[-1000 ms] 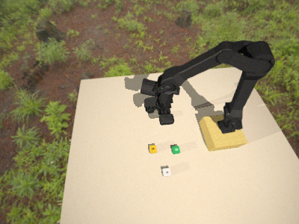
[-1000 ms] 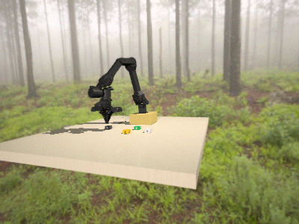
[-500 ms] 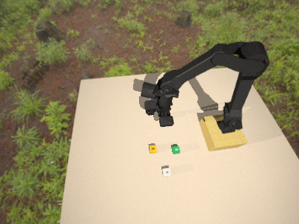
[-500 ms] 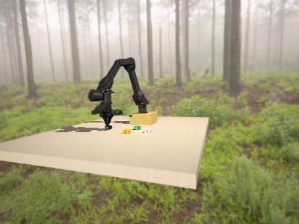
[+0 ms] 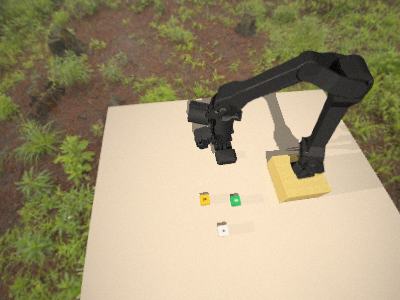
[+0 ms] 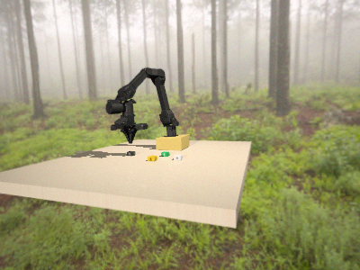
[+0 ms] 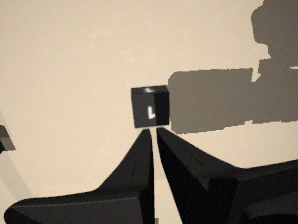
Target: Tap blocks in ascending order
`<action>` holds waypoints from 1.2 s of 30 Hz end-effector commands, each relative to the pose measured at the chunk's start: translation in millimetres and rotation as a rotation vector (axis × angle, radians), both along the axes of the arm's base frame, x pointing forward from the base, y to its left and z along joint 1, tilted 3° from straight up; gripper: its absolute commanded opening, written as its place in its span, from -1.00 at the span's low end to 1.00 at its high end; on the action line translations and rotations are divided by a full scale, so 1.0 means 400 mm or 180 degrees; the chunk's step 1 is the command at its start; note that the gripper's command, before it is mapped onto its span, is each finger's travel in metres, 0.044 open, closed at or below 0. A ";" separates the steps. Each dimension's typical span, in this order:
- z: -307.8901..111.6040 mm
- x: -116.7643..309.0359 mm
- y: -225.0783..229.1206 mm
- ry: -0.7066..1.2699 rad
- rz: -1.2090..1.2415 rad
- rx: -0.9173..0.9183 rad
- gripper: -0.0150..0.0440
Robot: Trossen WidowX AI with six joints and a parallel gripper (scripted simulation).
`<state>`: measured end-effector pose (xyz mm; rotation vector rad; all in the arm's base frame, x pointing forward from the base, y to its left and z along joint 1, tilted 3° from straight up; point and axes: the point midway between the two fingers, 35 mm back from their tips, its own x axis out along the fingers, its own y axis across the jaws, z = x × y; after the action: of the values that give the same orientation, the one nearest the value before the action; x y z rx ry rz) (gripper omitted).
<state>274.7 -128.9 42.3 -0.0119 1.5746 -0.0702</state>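
A black block point(image 6: 130, 153) point(image 7: 144, 111) with a white 1 stands on the table; the arm hides it in the top view. My gripper point(image 6: 130, 142) point(image 7: 153, 134) is shut and empty. Its tips are above the black block, apart from it in the exterior view. A yellow block point(image 5: 205, 200) point(image 6: 152, 158), a green block point(image 5: 235, 200) point(image 6: 165, 154) and a white block point(image 5: 223, 230) point(image 6: 178, 157) stand apart from each other on the table. Their digits are too small to read in the top and exterior views. A dark green corner shows at the left edge of the wrist view.
The arm's base stands on a yellow box point(image 5: 295, 184) point(image 6: 173, 143) at the right of the blocks in the top view. The pale table point(image 5: 150, 260) point(image 6: 180, 180) has open edges with forest ground around it. The arm's shadow lies beside the black block.
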 end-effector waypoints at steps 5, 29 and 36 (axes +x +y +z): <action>0.155 0.005 0.007 -0.0113 -0.0006 -0.0042 -0.42; 0.022 -0.048 0.467 -0.0106 -0.0006 0.0016 -0.42; -0.078 -0.055 0.460 -0.0104 -0.0006 0.0015 -0.42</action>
<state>251.3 55.3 16.5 -0.0057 1.5519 -0.0695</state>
